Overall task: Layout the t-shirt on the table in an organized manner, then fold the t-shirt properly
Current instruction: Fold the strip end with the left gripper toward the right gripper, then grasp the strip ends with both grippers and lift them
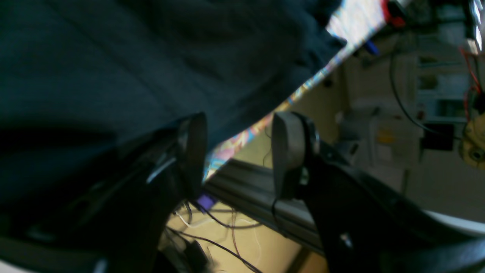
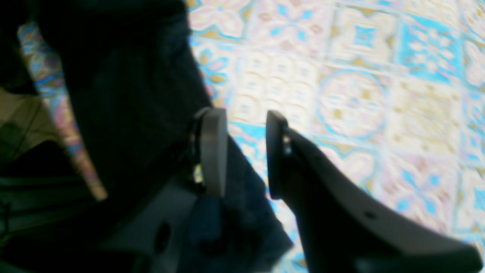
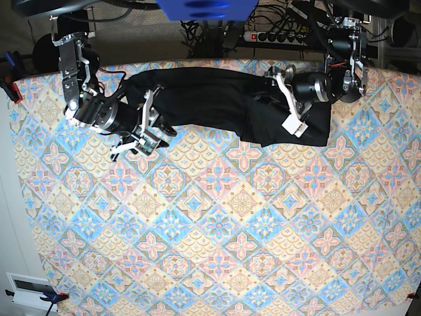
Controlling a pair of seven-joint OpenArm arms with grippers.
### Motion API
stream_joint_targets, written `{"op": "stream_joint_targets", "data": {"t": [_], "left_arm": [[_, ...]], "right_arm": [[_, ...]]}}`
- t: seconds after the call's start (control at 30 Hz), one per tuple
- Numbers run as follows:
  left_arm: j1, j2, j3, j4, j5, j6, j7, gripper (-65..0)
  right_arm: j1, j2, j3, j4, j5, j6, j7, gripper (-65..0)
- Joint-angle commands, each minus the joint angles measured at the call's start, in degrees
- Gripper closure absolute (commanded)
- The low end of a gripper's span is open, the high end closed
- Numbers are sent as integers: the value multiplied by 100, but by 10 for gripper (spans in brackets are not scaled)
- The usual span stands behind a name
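Observation:
The black t-shirt (image 3: 210, 99) lies stretched in a long band along the far edge of the table (image 3: 217, 217), bunched wider at its right end. My left gripper (image 3: 287, 103) hovers over that right end. In the left wrist view the left gripper (image 1: 240, 125) is open with nothing in the gap, and the t-shirt (image 1: 113, 57) lies past one finger (image 1: 195, 151). My right gripper (image 3: 151, 122) is at the shirt's left end. In the right wrist view the right gripper (image 2: 244, 121) is open, and an edge of the t-shirt (image 2: 125, 94) runs loosely under its gap over the table (image 2: 360, 76).
Behind the table's far edge are a power strip (image 3: 276, 36) and cables. A metal frame rail (image 1: 246, 189) and loose wires sit below the table edge (image 1: 265, 121). A white box (image 3: 26, 286) and clamps sit by the near left corner.

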State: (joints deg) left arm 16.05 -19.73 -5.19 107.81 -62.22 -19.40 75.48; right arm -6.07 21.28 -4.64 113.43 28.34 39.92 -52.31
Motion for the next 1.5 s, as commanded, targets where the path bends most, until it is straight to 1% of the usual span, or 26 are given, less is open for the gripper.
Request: {"op": "stream_joint_targets", "data": {"t": [0.0, 0.1, 0.2, 0.27, 0.33, 0.43, 0.5, 0.63, 0.73, 0.87, 0.97, 1.13, 1.33, 1.47], "left_arm": [[-36, -133, -74, 63, -112, -16, -89, -243], [-36, -291, -312, 63, -121, -16, -98, -232], [-36, -432, -839, 54, -156, -16, -98, -230], [-36, -458, -1367, 28, -130, -16, -107, -230], [-36, -432, -1920, -174, -165, -16, -107, -230], [-63, -432, -2325, -420, -139, -16, -107, -230], [-63, -441, -2378, -552, -165, -16, -107, -230], [-63, -432, -2378, -631, -130, -16, -115, -230], [-63, -423, -2360, -631, -156, -16, -115, -230], [-63, -423, -2360, -631, -156, -16, -115, -230], [-63, -423, -2360, -631, -156, -16, -115, -230], [-63, -423, -2360, -631, -165, -16, -115, -230], [-54, -423, -2360, -631, -165, -16, -115, -230], [-54, -423, -2360, -631, -165, -25, -115, -230]], "right_arm": [[-22, 57, 161, 117, 81, 8, 111, -166], [-382, 57, 697, 99, 81, 8, 102, -168], [-646, 57, 1207, 46, 89, 8, 23, -169], [-822, 39, 1541, -24, 89, 8, -250, -170], [-892, 4, 1788, -129, 98, 8, -487, -184], [-892, -145, 2051, -358, 160, 8, -769, -225], [-892, -198, 2174, -507, 371, 8, -927, -236], [-875, -224, 2236, -1009, 1030, 8, -1208, -238], [-875, -224, 2236, -1316, 1303, 8, -1226, -238], [-928, -224, 2201, -1431, 1619, 8, -1243, -238], [-954, -233, 2201, -1589, 1751, 8, -1349, -239], [-971, -286, 2201, -1817, 1786, 8, -1349, -242], [-971, -348, 2192, -1984, 1795, 8, -1349, -315], [-963, -462, 2192, -2169, 1856, 8, -1349, -334]]}}
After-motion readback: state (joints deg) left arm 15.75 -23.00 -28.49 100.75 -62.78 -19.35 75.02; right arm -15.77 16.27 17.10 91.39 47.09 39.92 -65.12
